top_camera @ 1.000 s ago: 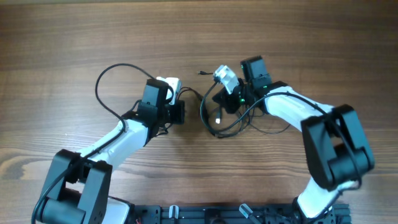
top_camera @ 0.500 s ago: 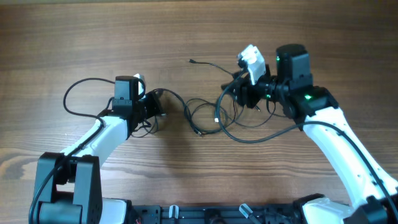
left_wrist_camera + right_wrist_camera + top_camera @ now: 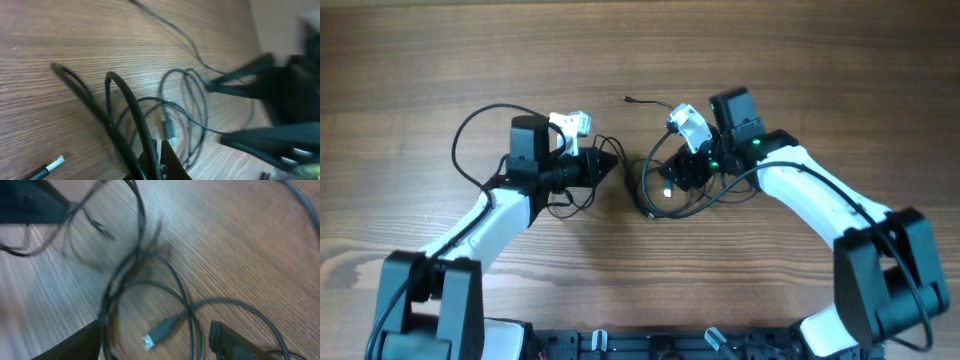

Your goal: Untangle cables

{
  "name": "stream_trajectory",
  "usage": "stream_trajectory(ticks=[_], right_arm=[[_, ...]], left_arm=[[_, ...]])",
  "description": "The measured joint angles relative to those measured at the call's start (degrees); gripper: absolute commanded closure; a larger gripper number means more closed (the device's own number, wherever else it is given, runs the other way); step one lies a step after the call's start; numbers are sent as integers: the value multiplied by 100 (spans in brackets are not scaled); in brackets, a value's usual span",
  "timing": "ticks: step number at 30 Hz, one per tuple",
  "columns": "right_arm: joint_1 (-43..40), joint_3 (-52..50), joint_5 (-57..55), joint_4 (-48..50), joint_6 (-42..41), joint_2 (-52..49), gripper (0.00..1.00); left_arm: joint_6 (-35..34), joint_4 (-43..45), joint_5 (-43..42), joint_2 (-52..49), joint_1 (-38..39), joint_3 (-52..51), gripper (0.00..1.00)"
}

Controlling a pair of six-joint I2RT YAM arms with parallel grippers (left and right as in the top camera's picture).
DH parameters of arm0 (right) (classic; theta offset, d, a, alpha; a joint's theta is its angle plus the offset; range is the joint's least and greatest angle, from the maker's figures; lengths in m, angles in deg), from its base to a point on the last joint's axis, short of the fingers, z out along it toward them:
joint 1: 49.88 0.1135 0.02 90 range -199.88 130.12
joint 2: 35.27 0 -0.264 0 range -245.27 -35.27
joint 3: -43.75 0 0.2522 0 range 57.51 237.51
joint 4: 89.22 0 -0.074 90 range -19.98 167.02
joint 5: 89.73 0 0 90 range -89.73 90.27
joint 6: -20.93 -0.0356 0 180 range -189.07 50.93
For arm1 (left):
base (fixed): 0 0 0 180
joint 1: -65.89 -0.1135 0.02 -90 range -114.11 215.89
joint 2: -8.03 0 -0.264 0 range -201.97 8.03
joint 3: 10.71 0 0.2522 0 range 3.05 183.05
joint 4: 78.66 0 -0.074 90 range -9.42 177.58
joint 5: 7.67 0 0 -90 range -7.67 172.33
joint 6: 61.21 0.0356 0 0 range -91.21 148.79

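Cables point(image 3: 647, 192) blur in both wrist views; left claw point(image 3: 610, 165) pinches one, right claw point(image 3: 674, 180) gapes wide.

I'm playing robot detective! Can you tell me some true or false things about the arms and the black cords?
1. The cables lie on a wooden table between the two arms. True.
2. The right end effector is squeezing a cord. False: its fingers stand wide apart above the loops, holding nothing.
3. The left end effector is shut, with black cord running into its fingertips. True.
4. All the cords are laid out straight, side by side. False: they curl in overlapping loops.
5. A small plug lies on the wood among the loops. True.
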Motion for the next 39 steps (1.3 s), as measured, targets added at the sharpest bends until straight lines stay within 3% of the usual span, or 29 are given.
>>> stream_trajectory(ticks=[11,17,19,21,23,33,39], right_arm=[[0,0,-33,487,632,-197,21],[2,0,562,815,907,-219,32],[0,0,715,898,953,-310,44],[2,0,826,1003,957,-446,66],[13,0,896,1132,964,-592,96],[33,-4,658,1652,72,-883,96],[-205,-7,-664,713,-651,-802,96]], left_arm=[[225,-74,-654,1062,0,0,96],[225,-76,-835,1432,0,0,96],[227,-76,-866,1519,0,0,96],[225,-76,-876,1567,0,0,96],[219,-74,-894,1591,0,0,96],[177,-181,-811,1593,0,0,96],[129,-616,173,1593,-20,0,96]])
